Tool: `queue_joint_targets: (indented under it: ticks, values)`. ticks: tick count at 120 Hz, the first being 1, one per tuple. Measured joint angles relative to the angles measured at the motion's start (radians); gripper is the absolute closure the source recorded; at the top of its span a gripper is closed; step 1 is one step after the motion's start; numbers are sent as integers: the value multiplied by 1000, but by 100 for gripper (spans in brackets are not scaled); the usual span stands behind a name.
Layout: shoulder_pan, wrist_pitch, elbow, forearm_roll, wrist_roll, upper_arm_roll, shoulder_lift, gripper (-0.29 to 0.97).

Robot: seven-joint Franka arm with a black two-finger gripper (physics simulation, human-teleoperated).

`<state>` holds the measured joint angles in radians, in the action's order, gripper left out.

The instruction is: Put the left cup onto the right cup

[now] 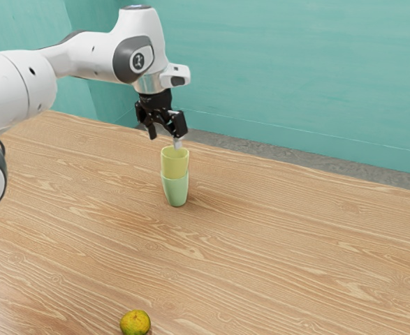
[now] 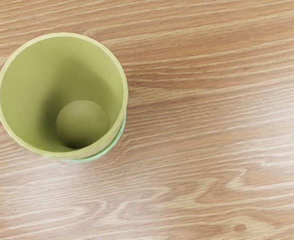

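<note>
Nesting in the pale green cup (image 1: 176,192), the yellow-green cup (image 1: 174,162) sits just under the gripper (image 1: 166,135), fingers spread, gripping nothing; a citrus fruit (image 1: 135,322) lies well apart. In the wrist view the pale green cup is mostly hidden, a mere sliver.

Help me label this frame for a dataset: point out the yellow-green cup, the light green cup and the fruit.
yellow-green cup (image 1: 174,162): exterior view, its outer wall.
light green cup (image 1: 176,192): exterior view, wall below the nested cup.
fruit (image 1: 135,322): exterior view, middle of its skin.
</note>
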<state>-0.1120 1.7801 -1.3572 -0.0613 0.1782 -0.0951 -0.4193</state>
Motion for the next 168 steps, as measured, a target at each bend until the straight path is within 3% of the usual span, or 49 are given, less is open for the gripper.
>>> queue_joint_targets:
  ticks: [28, 71, 168]
  values:
    - [0, -1, -158, 5, 1, -1, 160, 1]
    - [2, -80, -172, 33, 12, -7, 332, 0]
    - [4, -129, -168, 35, 22, -20, 354, 0]
